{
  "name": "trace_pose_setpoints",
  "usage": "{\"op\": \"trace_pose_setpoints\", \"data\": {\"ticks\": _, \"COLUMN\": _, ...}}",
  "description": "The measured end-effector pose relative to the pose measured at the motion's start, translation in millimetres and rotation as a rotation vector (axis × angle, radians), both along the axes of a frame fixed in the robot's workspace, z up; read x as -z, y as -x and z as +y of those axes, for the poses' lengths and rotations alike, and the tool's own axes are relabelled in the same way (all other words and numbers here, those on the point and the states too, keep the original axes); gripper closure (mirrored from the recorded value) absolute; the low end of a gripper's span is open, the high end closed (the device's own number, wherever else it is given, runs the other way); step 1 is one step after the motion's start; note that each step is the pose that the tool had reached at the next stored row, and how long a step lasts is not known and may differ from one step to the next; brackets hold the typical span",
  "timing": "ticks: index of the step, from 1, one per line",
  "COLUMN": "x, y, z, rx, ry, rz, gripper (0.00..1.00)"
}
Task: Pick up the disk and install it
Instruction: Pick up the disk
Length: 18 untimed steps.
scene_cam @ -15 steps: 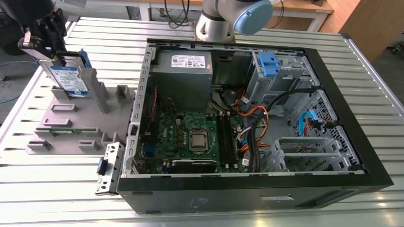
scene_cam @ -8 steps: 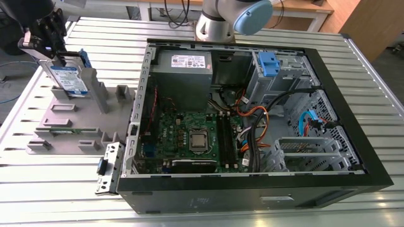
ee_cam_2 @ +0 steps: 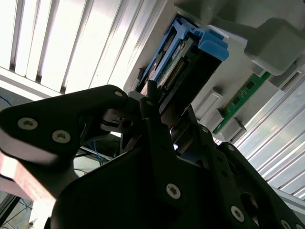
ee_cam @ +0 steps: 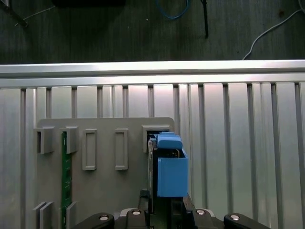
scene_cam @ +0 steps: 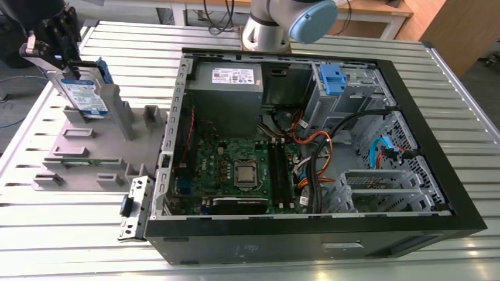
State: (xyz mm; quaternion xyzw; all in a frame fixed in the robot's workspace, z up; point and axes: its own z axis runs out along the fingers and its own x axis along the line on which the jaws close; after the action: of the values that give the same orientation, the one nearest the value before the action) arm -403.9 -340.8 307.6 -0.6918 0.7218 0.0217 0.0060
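ribbed aluminium table; open black computer case; grey slotted rack holding upright the blue-framed silver-grey metal disk, likely stiff, weighty, shock-sensitive, best held by its edges; black gripper at its top, clamped or not cannot tell.

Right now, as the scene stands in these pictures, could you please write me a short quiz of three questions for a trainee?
1. What colour is the carrier frame around the disk?
2. The gripper is nearest to: A the disk, B the power supply, C the processor.
3. True or false: the disk lies flat inside the computer case.

Key:
1. Blue.
2. A.
3. False. It stands upright on the grey fixture, on the exterior view's left of the case.
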Motion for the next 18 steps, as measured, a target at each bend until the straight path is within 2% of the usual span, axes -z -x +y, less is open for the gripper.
{"op": "trace_pose_setpoints", "data": {"ticks": 5, "x": -12.5, "y": 0.0, "z": 0.0, "rx": 0.0, "ry": 0.0, "rz": 0.0, "gripper": 0.65}}
{"op": "trace_pose_setpoints", "data": {"ticks": 12, "x": -34.5, "y": 0.0, "z": 0.0, "rx": 0.0, "ry": 0.0003, "rz": 0.0001, "gripper": 0.65}}
{"op": "trace_pose_setpoints", "data": {"ticks": 18, "x": -35.8, "y": 0.0, "z": 0.1, "rx": 0.001, "ry": 0.0002, "rz": -0.0001, "gripper": 0.65}}
